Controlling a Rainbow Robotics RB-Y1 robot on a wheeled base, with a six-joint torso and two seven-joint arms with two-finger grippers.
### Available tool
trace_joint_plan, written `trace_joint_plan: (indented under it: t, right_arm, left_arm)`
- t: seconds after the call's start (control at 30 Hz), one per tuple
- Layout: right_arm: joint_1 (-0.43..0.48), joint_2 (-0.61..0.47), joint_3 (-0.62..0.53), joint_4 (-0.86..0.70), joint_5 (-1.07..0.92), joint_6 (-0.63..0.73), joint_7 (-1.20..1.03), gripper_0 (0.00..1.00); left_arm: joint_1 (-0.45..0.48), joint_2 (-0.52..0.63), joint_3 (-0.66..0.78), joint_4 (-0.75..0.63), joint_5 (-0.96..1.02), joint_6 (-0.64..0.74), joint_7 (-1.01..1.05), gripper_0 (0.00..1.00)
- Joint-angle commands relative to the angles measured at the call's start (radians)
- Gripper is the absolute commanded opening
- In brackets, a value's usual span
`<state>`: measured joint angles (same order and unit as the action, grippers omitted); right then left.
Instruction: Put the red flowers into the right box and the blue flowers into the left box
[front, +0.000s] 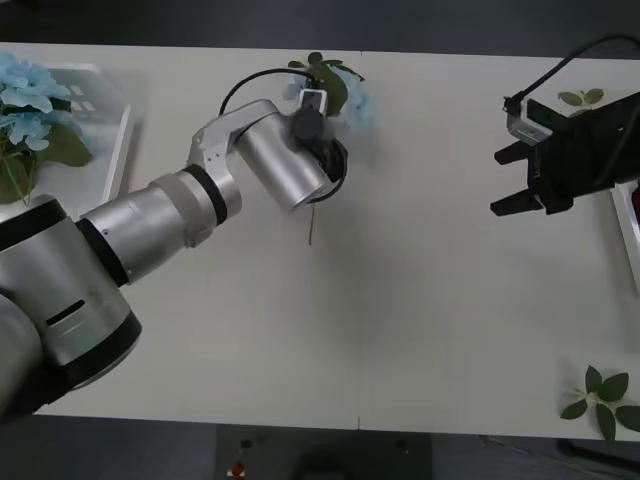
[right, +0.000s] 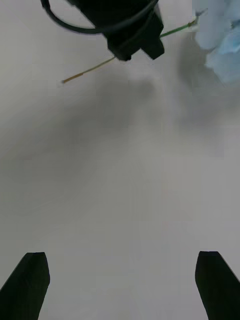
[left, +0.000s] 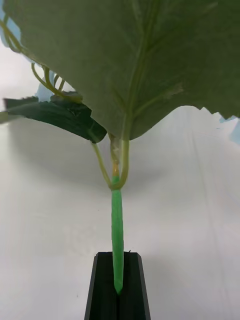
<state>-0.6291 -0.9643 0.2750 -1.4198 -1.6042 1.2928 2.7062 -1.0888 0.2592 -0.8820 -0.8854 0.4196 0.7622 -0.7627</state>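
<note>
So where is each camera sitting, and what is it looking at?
Front view: up above the arms, looking down at the table; both arms show, left pincer over a blue flower, right pincer open.
Right wrist view: on the right wrist, facing the table; its black fingers wide apart.
Left wrist view: on the left wrist, its fingers shut on the flower's green stem.
Shared: that blue flower and its stem.

Blue flower (front: 358, 103) stem pinched in left claw (left: 118, 287), more blue flowers (front: 25, 100) in left box (front: 118, 150)
</note>
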Motion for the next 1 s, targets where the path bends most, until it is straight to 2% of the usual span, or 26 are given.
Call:
trace_joint_plan:
  t: [0.03,0.17,0.37,0.53,0.6,0.7,0.8,1.0]
  right_arm:
    - [0.006,-0.001,-0.007,-0.014,0.020,0.005,-0.001,0.86]
    - [0.006,-0.004,-0.007,-0.014,0.038,0.042,-0.001,0.86]
    - [0.006,-0.014,-0.007,-0.019,0.059,0.059,-0.001,0.86]
    - [0.006,-0.016,-0.007,-0.021,0.101,0.051,-0.001,0.86]
    - [0.005,-0.017,-0.007,-0.021,0.110,0.048,-0.001,0.86]
    - [0.005,-0.017,-0.007,-0.021,0.110,0.048,-0.001,0.86]
    - [0.005,-0.017,-0.007,-0.021,0.110,0.048,-0.001,0.85]
    - [0.005,-0.017,-0.007,-0.021,0.110,0.048,-0.001,0.86]
  left_arm:
    - [-0.010,0.117,0.006,-0.170,0.113,0.077,-0.095,0.00]
    - [-0.010,0.222,0.006,-0.328,0.217,0.147,-0.113,0.00]
    - [-0.003,0.405,0.008,-0.554,0.381,0.160,-0.122,0.00]
    - [0.078,0.531,0.121,-0.713,0.496,0.161,-0.199,0.00]
    - [0.155,0.551,0.241,-0.765,0.554,0.200,-0.306,0.00]
    - [0.270,0.546,0.479,-0.808,0.656,0.339,-0.529,0.00]
    - [0.345,0.515,0.693,-0.827,0.729,0.497,-0.696,0.00]
    - [0.411,0.488,1.026,-0.816,0.831,0.798,-0.919,0.00]
